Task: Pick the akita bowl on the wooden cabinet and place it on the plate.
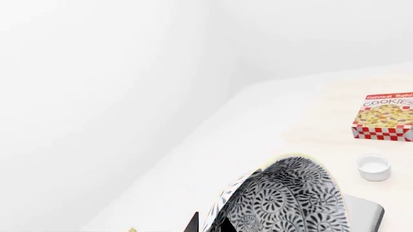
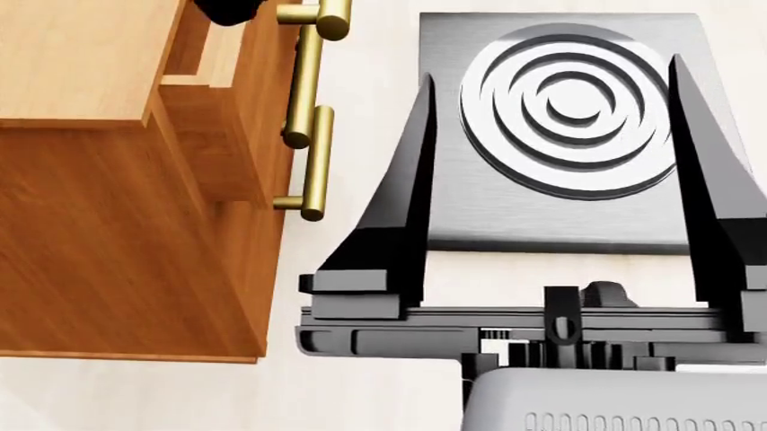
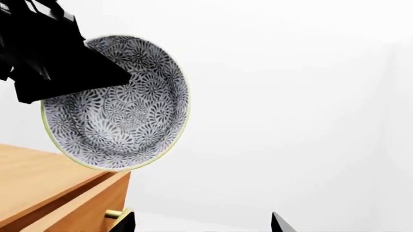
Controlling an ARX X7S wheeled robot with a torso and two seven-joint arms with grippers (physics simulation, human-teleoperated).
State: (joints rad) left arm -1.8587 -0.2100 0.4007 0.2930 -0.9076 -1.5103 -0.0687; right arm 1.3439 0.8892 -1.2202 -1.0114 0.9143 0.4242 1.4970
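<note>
White walls [image 1: 96, 72] closed in behind a pale counter [image 1: 271, 121], and the wooden cabinet [image 2: 108, 251] stood on the left of the head view, its wood-grain top broad and bare where I could see it. Three brass bar handles [image 2: 305, 126] ran down its drawer fronts, and the upper drawer stood slightly out from the front.

My left gripper [image 3: 77, 63] was clamped on the rim of the akita bowl [image 3: 119, 116], one dark finger lying across the patterned inside. The bowl was tipped up nearly on its side, its mouth facing the right wrist camera. In that view its lowest edge overlapped the front corner of the cabinet's top. I could not tell whether it touched the wood or hung clear of it. From my left wrist the bowl filled the near part of the picture, showing its dense blue-grey floral pattern.

My right gripper [image 2: 551, 72] was spread wide and held nothing. In the head view its two long black fingers straddled the grey stove [image 2: 480, 197]. The stove sat on the counter just beside the cabinet's front, its concentric rings showing between the fingers.

Further along the counter lay a cookie box [image 1: 385, 117] with a red and white checked edge. A small white cup [image 1: 374, 166] stood between that box and one corner of the stove, apart from both.
</note>
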